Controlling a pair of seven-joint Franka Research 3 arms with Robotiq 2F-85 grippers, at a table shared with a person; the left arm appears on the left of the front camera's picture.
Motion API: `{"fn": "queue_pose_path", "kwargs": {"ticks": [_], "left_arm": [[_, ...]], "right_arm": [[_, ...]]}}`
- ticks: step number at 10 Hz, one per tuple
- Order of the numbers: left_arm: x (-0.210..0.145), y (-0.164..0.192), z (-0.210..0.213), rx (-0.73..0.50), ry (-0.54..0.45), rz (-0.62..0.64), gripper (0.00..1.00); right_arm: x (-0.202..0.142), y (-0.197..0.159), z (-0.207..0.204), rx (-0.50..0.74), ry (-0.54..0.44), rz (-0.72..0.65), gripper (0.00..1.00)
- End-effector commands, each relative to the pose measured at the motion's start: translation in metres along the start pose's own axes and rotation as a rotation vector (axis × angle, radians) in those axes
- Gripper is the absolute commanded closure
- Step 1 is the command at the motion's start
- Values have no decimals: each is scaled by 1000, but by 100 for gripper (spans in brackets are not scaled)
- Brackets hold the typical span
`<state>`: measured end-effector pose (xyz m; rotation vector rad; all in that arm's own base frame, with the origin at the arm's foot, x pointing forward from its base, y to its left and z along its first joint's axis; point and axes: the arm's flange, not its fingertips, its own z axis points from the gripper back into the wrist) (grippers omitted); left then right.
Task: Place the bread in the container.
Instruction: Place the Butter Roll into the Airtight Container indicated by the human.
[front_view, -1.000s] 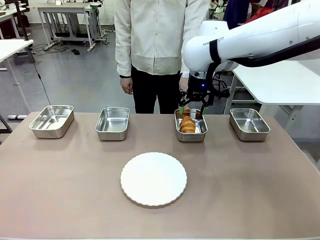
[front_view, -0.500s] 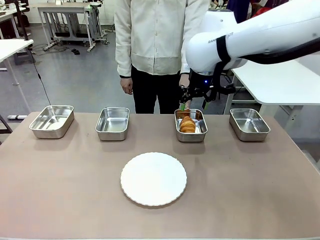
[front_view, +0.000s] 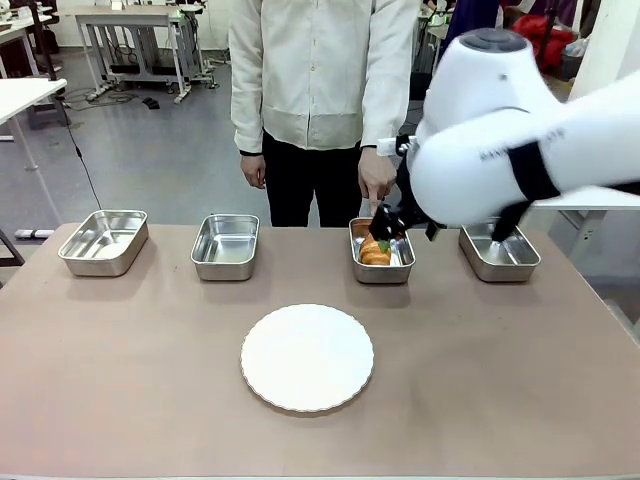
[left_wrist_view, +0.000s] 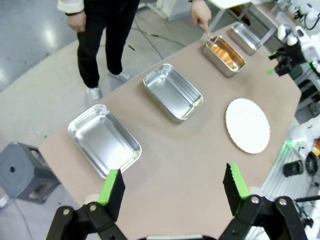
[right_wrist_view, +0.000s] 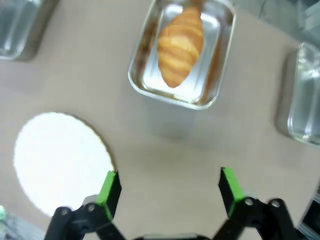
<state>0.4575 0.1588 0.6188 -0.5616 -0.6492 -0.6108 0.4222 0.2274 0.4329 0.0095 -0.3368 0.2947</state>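
lying lengthwise in the container (right_wrist_view: 182, 52), the bread (right_wrist_view: 180, 45) sits straight ahead of the right tool (right_wrist_view: 170, 187), which hangs above the bare worktop (right_wrist_view: 165, 145) with its green pads spread wide and nothing between them. the white plate (right_wrist_view: 57, 160) is off to that tool's left, and another steel tray (right_wrist_view: 302, 95) lies off to its right. the left tool (left_wrist_view: 172, 187) is also spread and empty, with two empty trays close ahead of it and the bread's container (left_wrist_view: 224, 55) well beyond them, a person's hand (left_wrist_view: 201, 11) just past its far rim.

judging by its look, the bread is light, soft and flaky, with a glazed crust that would dent or shed under a hard squeeze. if it needed moving again, the thick ridged middle looks like the best place to hold, gently across its width, not the thin tapered ends. the task looks done.
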Motion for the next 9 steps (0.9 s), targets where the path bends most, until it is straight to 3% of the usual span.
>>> {"fn": "queue_pose_path", "kwargs": {"ticks": [1, 3, 9], "left_arm": [[-1, -2, 0, -10, -19, -2, 0], [-1, -2, 0, -10, -19, -2, 0], [-1, -2, 0, -10, -19, -2, 0]], "right_arm": [[-27, -4, -3, -3, -47, -25, 0], [-40, -2, -4, -1, -63, -22, 0], [-38, -4, -4, -11, -31, 4, 0]]}}
